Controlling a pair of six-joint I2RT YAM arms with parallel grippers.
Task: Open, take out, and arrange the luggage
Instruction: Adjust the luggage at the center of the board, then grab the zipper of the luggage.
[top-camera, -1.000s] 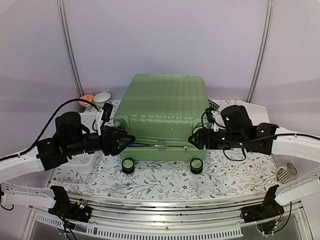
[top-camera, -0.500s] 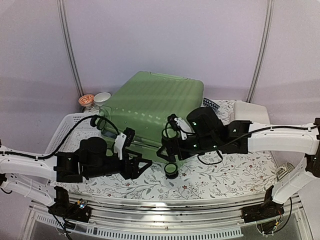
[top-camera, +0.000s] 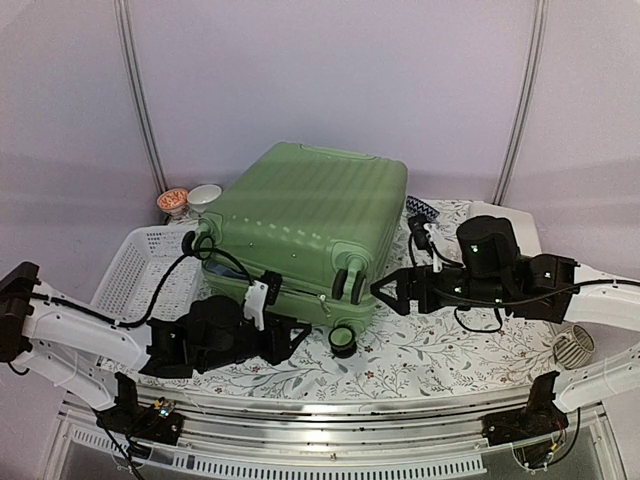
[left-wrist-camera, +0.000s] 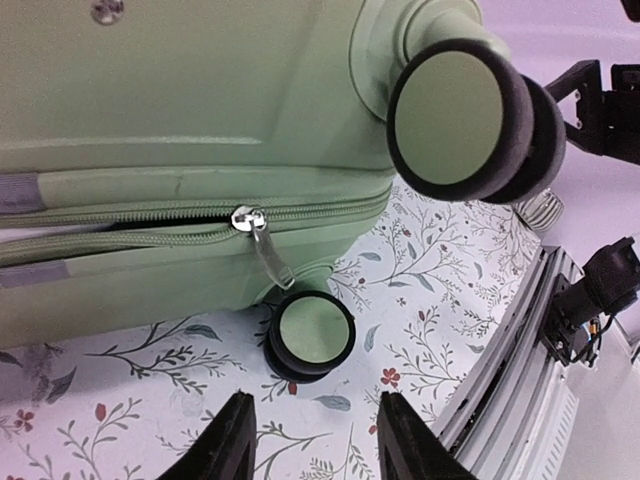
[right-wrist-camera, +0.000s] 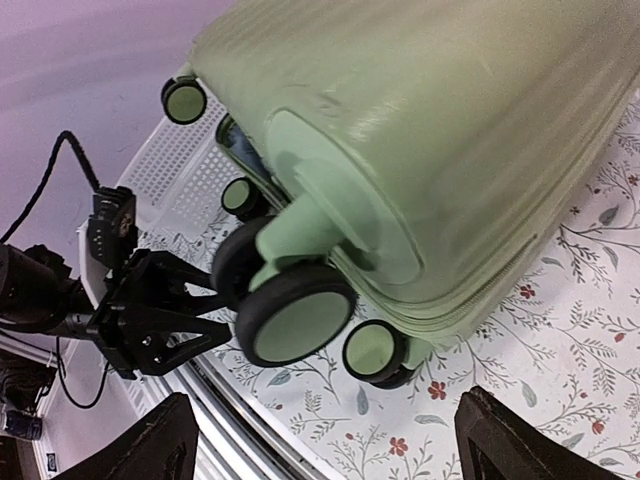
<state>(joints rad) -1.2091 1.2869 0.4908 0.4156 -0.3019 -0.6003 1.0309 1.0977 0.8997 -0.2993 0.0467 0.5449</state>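
The luggage (top-camera: 305, 220), a light-green ribbed hard-shell suitcase, lies flat and skewed on the floral cloth, with its black wheels toward the near left. My left gripper (top-camera: 303, 332) hovers low at its near side, open and holding nothing. In the left wrist view the zipper pull (left-wrist-camera: 263, 243) hangs just above a lower wheel (left-wrist-camera: 311, 335), ahead of the left gripper (left-wrist-camera: 315, 440). The zip tracks part slightly to the left of the slider. My right gripper (top-camera: 380, 290) stands wide open beside the wheel corner. In the right wrist view, four wheels (right-wrist-camera: 297, 315) (right-wrist-camera: 374, 350) lie ahead of the right gripper (right-wrist-camera: 330, 445).
A white perforated basket (top-camera: 135, 275) sits left of the suitcase, with two small bowls (top-camera: 190, 197) behind it. A white box (top-camera: 508, 222) lies at the back right and a round grey object (top-camera: 573, 346) at the right edge. A metal rail (top-camera: 330, 420) runs along the near edge.
The suitcase has been swung round, so its wheel end now points near left. My left arm has dropped toward the near right with narrower jaws. The right arm has withdrawn rightward and opened wider.
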